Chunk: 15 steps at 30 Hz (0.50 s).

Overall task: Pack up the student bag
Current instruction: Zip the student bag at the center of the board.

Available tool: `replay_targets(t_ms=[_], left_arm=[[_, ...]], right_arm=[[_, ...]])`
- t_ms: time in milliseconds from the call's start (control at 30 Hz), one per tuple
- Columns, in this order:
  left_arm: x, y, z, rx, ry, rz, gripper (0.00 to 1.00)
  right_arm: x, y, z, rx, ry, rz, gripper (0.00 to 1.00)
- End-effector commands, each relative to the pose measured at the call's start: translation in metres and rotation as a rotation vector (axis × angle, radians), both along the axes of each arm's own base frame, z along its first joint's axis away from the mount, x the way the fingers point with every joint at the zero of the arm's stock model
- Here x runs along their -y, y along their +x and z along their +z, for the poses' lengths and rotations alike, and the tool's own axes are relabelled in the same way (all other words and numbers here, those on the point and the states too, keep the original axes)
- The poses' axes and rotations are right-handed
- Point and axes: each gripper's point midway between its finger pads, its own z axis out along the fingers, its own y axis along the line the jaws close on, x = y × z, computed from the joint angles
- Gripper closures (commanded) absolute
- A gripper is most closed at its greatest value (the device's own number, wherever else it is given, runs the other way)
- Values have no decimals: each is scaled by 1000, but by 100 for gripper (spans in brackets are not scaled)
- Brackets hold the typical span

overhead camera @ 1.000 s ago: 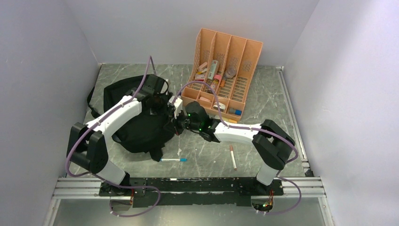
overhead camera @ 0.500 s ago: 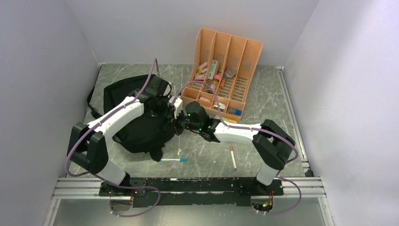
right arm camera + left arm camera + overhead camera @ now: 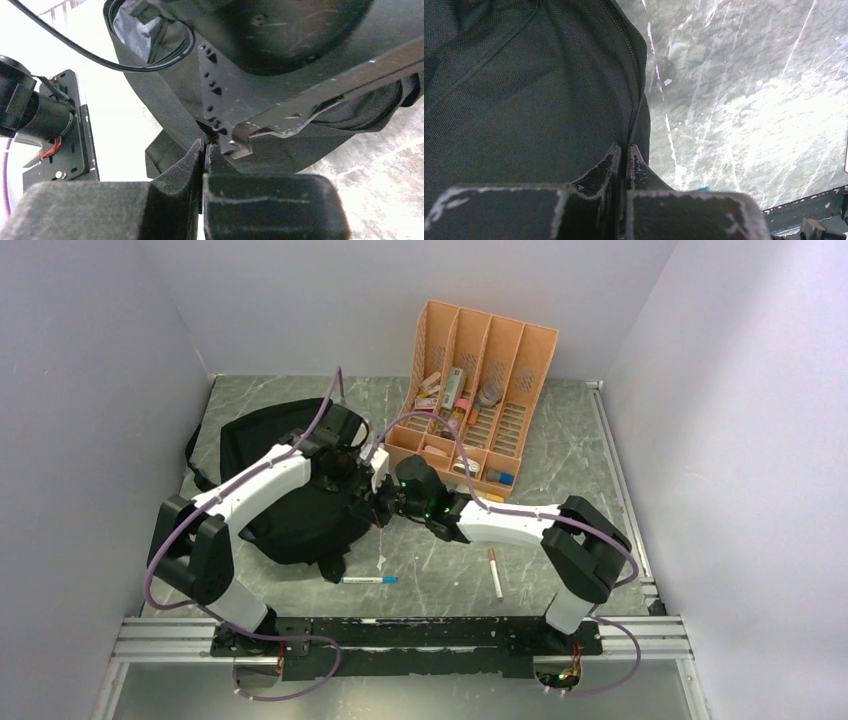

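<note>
Where walls (image 3: 100, 340) enclose, marbled table (image 3: 570, 475), student bag (image 3: 245, 438)

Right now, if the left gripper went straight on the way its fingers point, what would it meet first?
The student bag: the left gripper is shut with its tips at the bag's zipper edge, seemingly touching it, though depth is unclear.
</note>
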Motion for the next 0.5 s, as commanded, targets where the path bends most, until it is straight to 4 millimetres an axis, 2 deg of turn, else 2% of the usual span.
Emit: replay_targets(t_ms=[0, 233, 467], left_arm=[[6, 8, 1, 6, -1, -2, 95], [10, 40, 8, 46, -38, 71, 95], [23, 52, 10, 42, -94, 70, 95]], right_arm=[[-9, -13, 26, 66, 50, 53, 100], [-33, -34, 34, 56, 93, 117, 100], [-65, -60, 42, 32, 169, 176, 100]])
